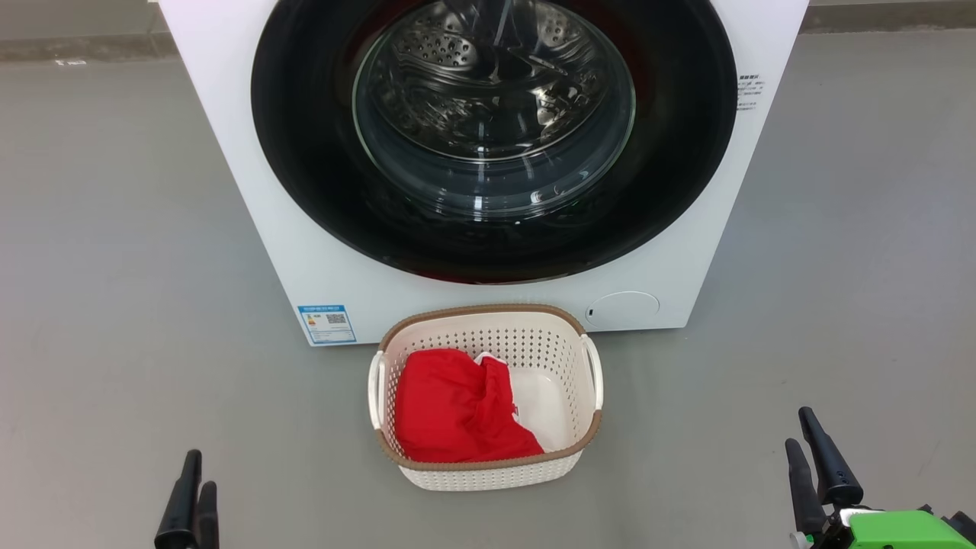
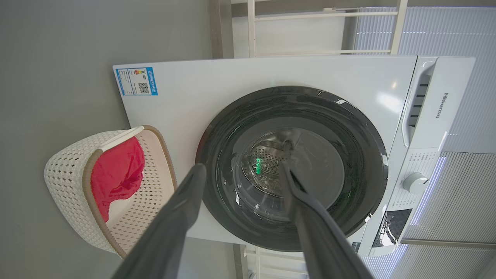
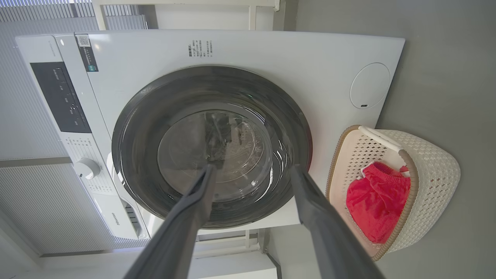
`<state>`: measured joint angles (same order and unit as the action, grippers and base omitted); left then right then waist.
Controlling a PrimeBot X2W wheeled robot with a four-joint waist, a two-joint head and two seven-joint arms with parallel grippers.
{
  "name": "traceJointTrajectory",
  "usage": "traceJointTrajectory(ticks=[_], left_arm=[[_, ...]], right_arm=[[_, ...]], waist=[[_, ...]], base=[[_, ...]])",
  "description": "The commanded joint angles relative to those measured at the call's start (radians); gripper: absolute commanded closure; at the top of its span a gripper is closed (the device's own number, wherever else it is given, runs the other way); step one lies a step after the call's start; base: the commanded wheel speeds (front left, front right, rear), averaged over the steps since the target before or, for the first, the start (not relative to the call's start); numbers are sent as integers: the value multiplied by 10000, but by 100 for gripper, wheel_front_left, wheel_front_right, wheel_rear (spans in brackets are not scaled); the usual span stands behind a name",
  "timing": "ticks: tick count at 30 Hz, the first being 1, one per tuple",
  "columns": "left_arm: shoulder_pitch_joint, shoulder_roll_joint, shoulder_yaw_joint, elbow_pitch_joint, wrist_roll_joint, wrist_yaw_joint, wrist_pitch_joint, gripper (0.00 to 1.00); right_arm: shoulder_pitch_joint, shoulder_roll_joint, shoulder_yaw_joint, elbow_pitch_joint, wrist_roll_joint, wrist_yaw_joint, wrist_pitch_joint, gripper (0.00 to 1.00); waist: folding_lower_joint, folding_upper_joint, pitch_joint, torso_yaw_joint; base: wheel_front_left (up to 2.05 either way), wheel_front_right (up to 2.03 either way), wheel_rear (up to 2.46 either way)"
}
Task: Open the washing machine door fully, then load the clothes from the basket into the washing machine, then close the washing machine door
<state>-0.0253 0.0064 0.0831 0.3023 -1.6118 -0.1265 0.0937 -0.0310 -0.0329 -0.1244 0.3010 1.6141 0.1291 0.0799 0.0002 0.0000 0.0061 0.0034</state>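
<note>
- While both arms hang low, the large round glossy black door (image 1: 305, 191) of the white boxy front-loading washing machine (image 1: 229, 152) stands closed, ahead of both jaw pairs.
- Left gripper (image 2: 242, 167): jaws apart, empty.
- Right gripper (image 3: 252, 168): jaws apart, empty.
- Cream-white perforated plastic basket (image 1: 488, 311): on the grey floor (image 1: 114, 305), between the grippers, beyond their fingertips.
- Bright red fabric clothes (image 1: 457, 412): inside basket.

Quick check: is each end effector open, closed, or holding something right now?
Left end effector: open, holding nothing.
Right end effector: open, holding nothing.
</note>
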Motion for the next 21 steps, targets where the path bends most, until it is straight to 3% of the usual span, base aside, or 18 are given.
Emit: traceJointTrajectory(ticks=[1, 21], left_arm=[[-390, 171, 41, -314, 86, -5, -72, 0], [-520, 559, -399, -912, 956, -12, -797, 0]], right_arm=[[-356, -78, 72, -311, -31, 2, -53, 0], [-704, -522, 924, -842, -812, 4, -772, 0]], waist=[[-1, 0, 2, 1], [-2, 0, 82, 34]], base=[[0, 0, 0], [0, 0, 0]])
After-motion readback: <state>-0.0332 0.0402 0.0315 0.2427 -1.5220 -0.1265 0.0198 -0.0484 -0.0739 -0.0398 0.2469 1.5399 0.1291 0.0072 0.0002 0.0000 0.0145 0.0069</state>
